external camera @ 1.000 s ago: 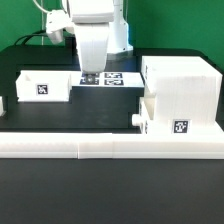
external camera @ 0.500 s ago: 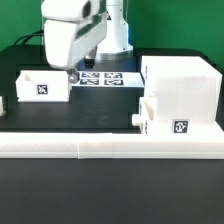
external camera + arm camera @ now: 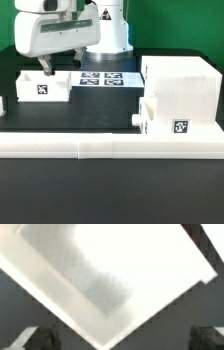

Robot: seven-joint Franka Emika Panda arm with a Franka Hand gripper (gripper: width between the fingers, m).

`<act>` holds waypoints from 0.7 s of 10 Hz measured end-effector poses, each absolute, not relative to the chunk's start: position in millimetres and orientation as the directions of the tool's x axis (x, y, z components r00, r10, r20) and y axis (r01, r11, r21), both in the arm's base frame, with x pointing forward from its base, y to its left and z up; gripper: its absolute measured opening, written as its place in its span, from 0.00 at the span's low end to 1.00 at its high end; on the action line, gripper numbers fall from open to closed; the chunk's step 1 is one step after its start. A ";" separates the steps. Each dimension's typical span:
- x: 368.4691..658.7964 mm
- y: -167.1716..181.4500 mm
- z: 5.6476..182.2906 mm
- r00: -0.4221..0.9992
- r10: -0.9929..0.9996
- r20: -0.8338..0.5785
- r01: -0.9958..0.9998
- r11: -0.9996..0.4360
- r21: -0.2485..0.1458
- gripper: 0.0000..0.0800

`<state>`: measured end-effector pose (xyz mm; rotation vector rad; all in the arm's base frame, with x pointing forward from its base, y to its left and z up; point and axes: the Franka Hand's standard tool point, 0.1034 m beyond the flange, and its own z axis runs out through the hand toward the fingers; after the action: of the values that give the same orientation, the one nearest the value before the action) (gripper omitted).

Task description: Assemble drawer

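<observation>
We find the gripper (image 3: 47, 68) just over the open top of the loose tray (image 3: 42, 87), at the exterior view's left of the bench (image 3: 100, 105). It is spread wide and holds nothing.

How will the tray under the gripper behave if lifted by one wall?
The tray looks like rigid, thin-walled plastic, so it is probably stiff and light. Hollow and open-topped, it may tilt when held by one wall. Its flat base and boxy shape shouldn't roll.
</observation>
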<state>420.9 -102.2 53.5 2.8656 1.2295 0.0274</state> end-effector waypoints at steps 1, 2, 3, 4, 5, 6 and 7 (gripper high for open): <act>420.9 -101.2 53.2 0.724 0.690 0.011 0.689 -0.724 0.026 0.81; 420.7 -101.2 52.8 0.774 0.633 0.015 0.633 -0.774 0.022 0.81; 420.7 -101.0 52.7 0.792 0.610 0.015 0.610 -0.792 0.021 0.81; 420.0 -100.8 51.4 0.846 0.532 0.025 0.532 -0.847 0.023 0.81; 413.9 -99.3 46.0 0.891 0.453 0.037 0.453 -0.891 0.027 0.81; 405.2 -96.8 39.5 0.931 0.360 0.052 0.359 -0.933 0.027 0.81; 397.8 -95.5 33.6 0.963 0.265 0.049 0.265 -0.964 0.015 0.81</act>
<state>397.8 -95.5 33.6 3.1038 0.4193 0.0800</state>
